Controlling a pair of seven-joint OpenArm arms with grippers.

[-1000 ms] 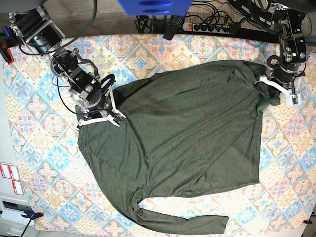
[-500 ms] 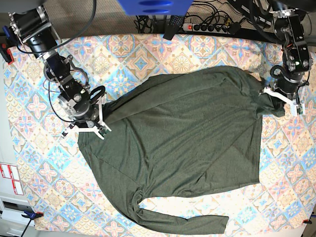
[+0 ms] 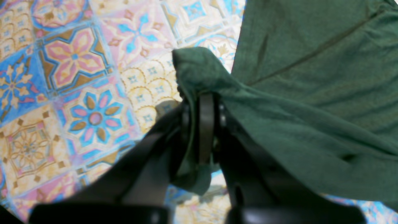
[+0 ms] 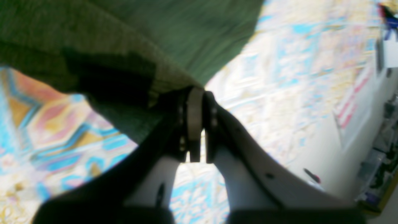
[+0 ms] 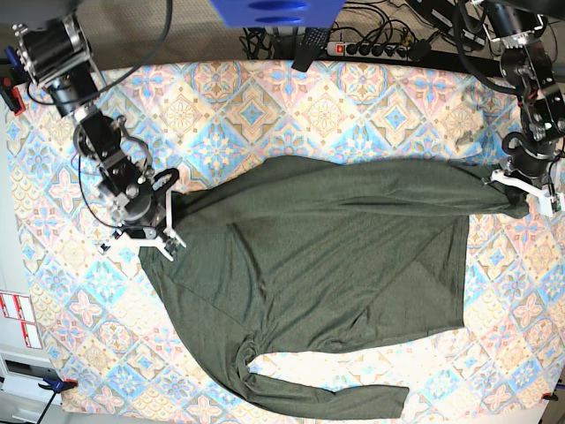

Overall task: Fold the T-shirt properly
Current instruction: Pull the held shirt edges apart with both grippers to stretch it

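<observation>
Base view, garment: the dark olive-green long-sleeved knit T-shirt is spread over the patterned tile-print tablecloth, its top edge doubled over toward the middle; one sleeve is stretched along the near edge.
Base view, arms: the left gripper is set at the shirt's right corner, the right gripper at its left corner.
Left wrist view: the left gripper is pressed together on a bunched fold of the T-shirt, which is lifted off the tablecloth.
Right wrist view: the picture is blurred; the right gripper is clamped on the T-shirt edge, above the tablecloth.
</observation>
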